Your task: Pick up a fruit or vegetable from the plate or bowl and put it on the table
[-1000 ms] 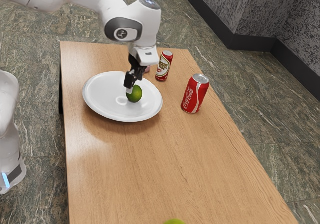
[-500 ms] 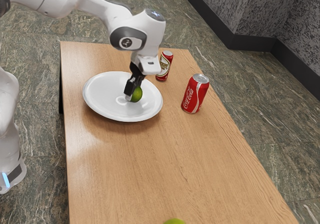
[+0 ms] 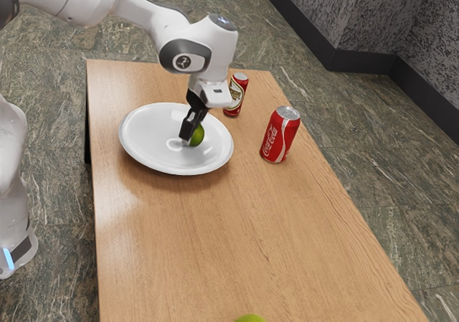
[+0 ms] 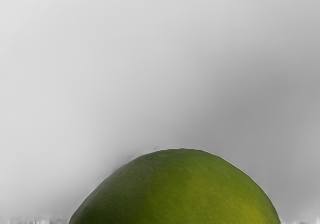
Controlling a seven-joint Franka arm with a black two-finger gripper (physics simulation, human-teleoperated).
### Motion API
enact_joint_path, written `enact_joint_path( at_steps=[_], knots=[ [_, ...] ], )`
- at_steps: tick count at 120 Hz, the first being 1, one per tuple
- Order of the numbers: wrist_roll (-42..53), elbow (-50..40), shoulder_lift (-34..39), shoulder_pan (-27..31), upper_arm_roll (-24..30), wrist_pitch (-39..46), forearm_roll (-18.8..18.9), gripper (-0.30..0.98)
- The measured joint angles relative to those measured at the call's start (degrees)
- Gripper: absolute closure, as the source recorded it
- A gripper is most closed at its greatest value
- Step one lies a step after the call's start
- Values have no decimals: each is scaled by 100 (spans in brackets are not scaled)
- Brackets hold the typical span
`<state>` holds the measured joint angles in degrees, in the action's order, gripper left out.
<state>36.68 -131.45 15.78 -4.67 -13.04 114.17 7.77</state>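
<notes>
End effector (image 3: 190, 139) lowered to lime (image 3: 199, 135); can't tell if clamped. Red can (image 3: 280, 134): "Coca-Cola".

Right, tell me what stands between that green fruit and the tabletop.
The rim of the plate lies between the green fruit, at the end effector, and the table; it should need lifting over. The Coca-Cola can stands beyond, toward the exterior view's right.

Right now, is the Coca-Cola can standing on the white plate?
No, the Coca-Cola can stands upright on the wooden table, apart from the white plate.
</notes>
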Motion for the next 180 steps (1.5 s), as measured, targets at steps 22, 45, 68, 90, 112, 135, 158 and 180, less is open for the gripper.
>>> enact_joint_path(
  at_steps=[22,45,68,90,112,135,158,180],
  knots=[
    [-199,193,24,-6,-31,-135,20,49],
    [-505,666,190,-7,171,-685,73,52],
    [-830,1176,494,-11,833,-1495,34,52],
    [-1054,1566,527,-23,1777,-1877,-240,53],
    [-1214,1759,398,-56,2402,-1898,-601,53],
    [-1350,1763,-222,-79,2611,-1362,-724,53],
    [-1479,1779,-1014,-83,2608,-638,-688,55],
    [-1613,1836,-1277,-59,2571,-103,-635,55]
  ],
)
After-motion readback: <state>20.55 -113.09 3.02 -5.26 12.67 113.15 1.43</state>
